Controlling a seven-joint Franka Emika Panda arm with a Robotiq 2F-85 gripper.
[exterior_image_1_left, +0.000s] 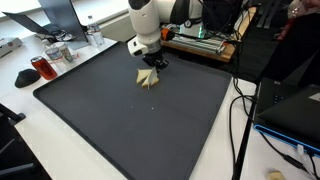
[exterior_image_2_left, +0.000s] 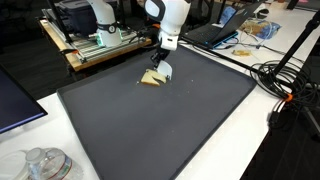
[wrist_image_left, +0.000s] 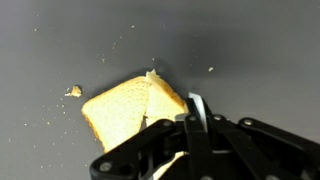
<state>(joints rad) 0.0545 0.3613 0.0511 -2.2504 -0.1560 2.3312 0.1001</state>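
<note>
Two bread slices lie mid-frame in the wrist view on the dark surface, the tool clenched on their right edge; crumbs scatter left

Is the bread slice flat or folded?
Flat, it seems. A cut runs down the bread slice, and it lies flat on the mat.

Bread slices: near edges hidden under the gripper; whether pinched, cannot tell. Gripper body: cut off by the wrist view's lower edge. Crumb on mat: too small to identify.
</note>
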